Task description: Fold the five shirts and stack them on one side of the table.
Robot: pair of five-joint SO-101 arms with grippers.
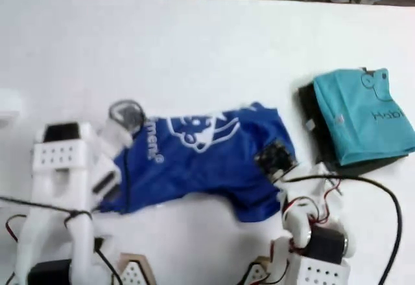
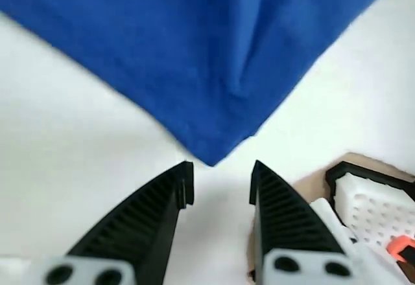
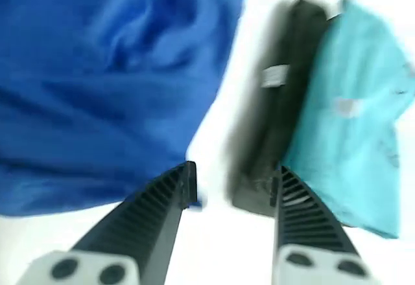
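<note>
A blue shirt (image 1: 201,159) with white print lies crumpled across the middle of the white table. A folded teal shirt (image 1: 363,113) rests on a folded black shirt (image 1: 311,120) at the right. My left gripper (image 2: 222,181) is open, low over bare table, just short of a corner of the blue shirt (image 2: 214,71); from above it sits at the shirt's left end (image 1: 109,184). My right gripper (image 3: 233,178) is open, over the gap between the blue shirt (image 3: 110,91) and the black shirt (image 3: 272,116) under the teal shirt (image 3: 350,103). Neither gripper holds anything.
Both arm bases (image 1: 311,265) stand at the table's near edge, with a black cable (image 1: 389,207) looping at the right. A small white object (image 1: 8,107) sits at the left edge. Bare table (image 1: 194,45) stretches behind the shirts.
</note>
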